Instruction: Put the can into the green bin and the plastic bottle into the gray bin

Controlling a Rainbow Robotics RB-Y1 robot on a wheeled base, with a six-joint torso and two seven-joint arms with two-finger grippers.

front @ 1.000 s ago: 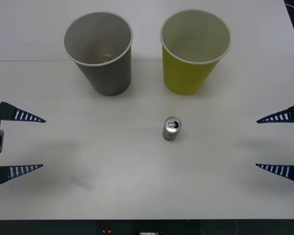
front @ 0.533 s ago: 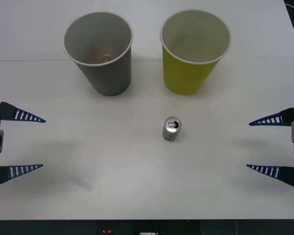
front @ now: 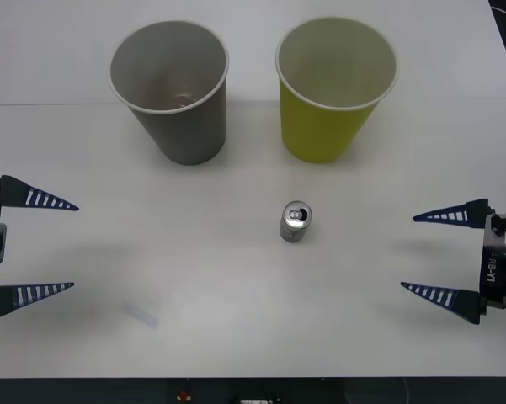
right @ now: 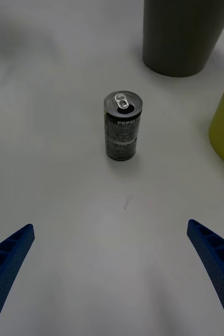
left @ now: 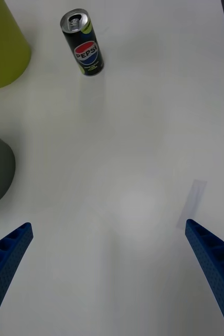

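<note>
- Front view: your right gripper (front: 442,257), wide open and empty, sits at the table's (front: 236,337) right edge, nearer the can (front: 295,222) than the left gripper (front: 46,246).
- Can stands upright, toward the table's middle from it.
- Left gripper waits open at the left edge.

White table (front: 236,337) w/ a faint pale strip (left: 191,203) lying flat on it.

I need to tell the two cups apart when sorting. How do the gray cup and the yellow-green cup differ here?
Colour: the gray cup is dull gray, the yellow-green cup bright. Place: the gray cup stands toward the robot's left, the yellow-green cup toward its right, nearer the can. Both are upright, tapered, white-rimmed, similar in size and open on top.
</note>
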